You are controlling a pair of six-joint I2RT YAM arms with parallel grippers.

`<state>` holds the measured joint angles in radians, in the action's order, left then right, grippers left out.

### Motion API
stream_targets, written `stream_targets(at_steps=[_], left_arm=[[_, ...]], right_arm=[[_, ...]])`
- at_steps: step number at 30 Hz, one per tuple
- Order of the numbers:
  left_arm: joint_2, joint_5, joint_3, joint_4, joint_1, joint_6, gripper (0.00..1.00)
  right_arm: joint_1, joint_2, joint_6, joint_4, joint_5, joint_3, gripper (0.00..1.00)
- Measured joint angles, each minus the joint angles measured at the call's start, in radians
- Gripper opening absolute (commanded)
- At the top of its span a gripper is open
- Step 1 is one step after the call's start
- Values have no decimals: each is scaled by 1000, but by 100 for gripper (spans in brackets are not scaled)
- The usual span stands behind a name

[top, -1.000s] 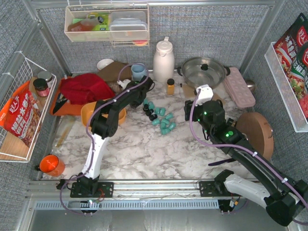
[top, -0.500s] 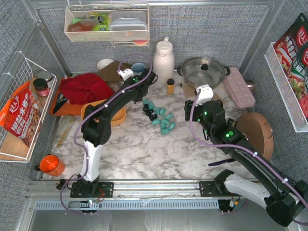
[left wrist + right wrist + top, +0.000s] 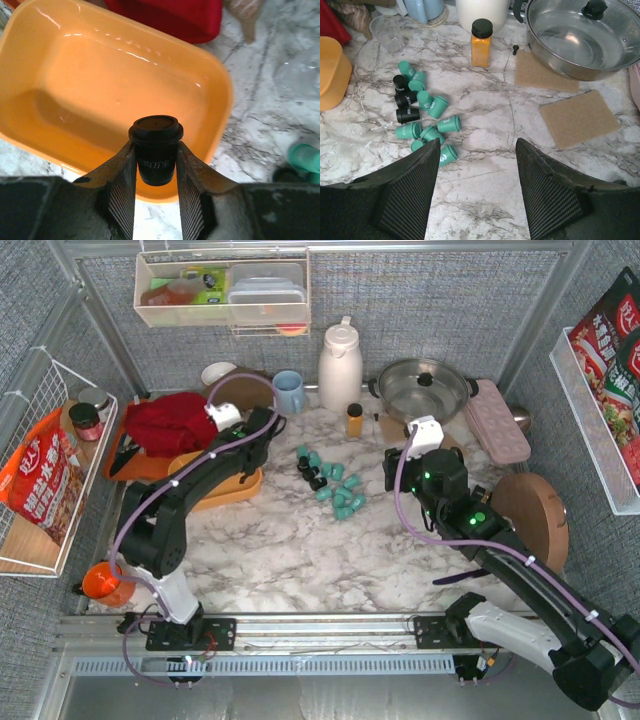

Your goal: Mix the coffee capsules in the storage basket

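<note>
My left gripper [image 3: 156, 152] is shut on a black coffee capsule [image 3: 156, 145], held upright by its body over the near rim of the storage basket [image 3: 100, 85], an orange tray with nothing in it. From above, that gripper [image 3: 252, 440] hangs at the basket's [image 3: 240, 488] right end. The other coffee capsules [image 3: 335, 485], mostly teal with a few black, lie in a loose pile on the marble. My right gripper [image 3: 477, 150] is open above bare marble, just right of the pile [image 3: 427, 120].
An amber bottle [image 3: 481, 42], a white thermos [image 3: 340, 365], a blue mug [image 3: 289, 392] and a steel pot [image 3: 420, 390] stand behind the pile. A red cloth [image 3: 175, 422] lies behind the basket. Cork mats [image 3: 575, 117] lie to the right, an orange cup [image 3: 105, 583] at front left.
My left arm has risen and moved a little left to the basket, carrying the black capsule. The right arm has not moved.
</note>
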<state>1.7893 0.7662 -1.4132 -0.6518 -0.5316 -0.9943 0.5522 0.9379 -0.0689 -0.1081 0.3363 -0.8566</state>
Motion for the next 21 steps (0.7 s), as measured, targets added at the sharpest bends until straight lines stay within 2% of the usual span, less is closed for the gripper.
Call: stream_targets(at_steps=[7,14,21], left_arm=[[-35,-188,177,246,117,139,35],[42,-405,186,441,151,322,35],[52,-624,245,542,152,480,38]], right_arm=[[0,11,3,0,3,0,66],[0,21,8,0,5,0,66],[0,40,15,0,6,0,66]])
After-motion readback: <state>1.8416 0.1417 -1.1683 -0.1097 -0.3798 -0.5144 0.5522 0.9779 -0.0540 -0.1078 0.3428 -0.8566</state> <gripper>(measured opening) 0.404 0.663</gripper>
